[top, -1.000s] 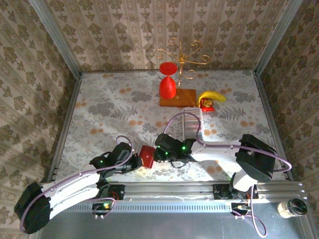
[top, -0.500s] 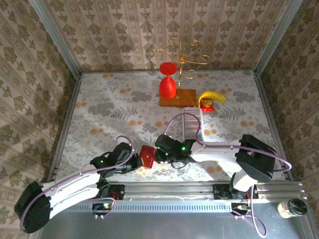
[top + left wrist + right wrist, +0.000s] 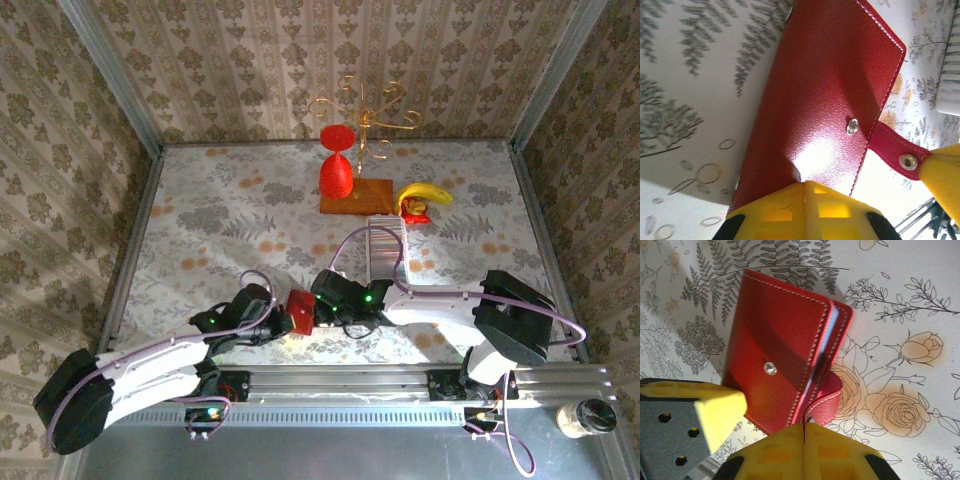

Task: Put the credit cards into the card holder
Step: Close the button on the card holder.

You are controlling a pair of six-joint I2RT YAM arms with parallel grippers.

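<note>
The small red book-like card holder (image 3: 302, 310) has been shifted slightly right, at lower centre. Its edge is pressed by the shut left jaws, its clasp tab (image 3: 890, 142) clamped in the right jaws. Opening is judged under way; next, it must be spread open.

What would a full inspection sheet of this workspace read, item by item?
Surface: floral tablecloth, flat, no spills seen.
Job's things: red card holder near the front edge, between both tools, clasp tab unsnapped; credit cards in a row further back, apart from the holder.
Clutter: red goblet, wooden board, banana, gold wire stand, all at the back.
Grippers: left tool shut, pressing against the holder's edge; right tool shut on the clasp tab.
Cables: purple cable arches across the card row in the top view.
Surroundings: patterned walls; jar off the table, front right.
</note>
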